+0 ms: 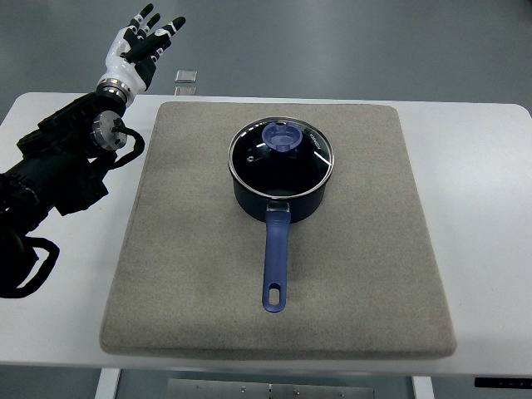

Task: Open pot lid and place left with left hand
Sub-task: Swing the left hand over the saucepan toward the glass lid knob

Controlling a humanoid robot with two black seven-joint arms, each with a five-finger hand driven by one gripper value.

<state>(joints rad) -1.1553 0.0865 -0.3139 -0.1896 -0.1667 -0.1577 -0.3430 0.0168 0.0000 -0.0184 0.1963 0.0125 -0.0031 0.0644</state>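
Note:
A dark blue pot (278,199) stands on the grey mat (183,274), its long blue handle (275,266) pointing toward the near edge. A glass lid (307,166) with a blue knob (281,137) sits on the pot. My left hand (145,37) is raised beyond the table's far left corner, well left of the pot, with its fingers spread and holding nothing. Its black arm (58,174) comes in from the left edge over the white table.
The white table (482,216) shows bare strips on both sides of the mat. A small clear block (186,78) lies just beyond the mat's far left corner. Grey floor lies beyond the table.

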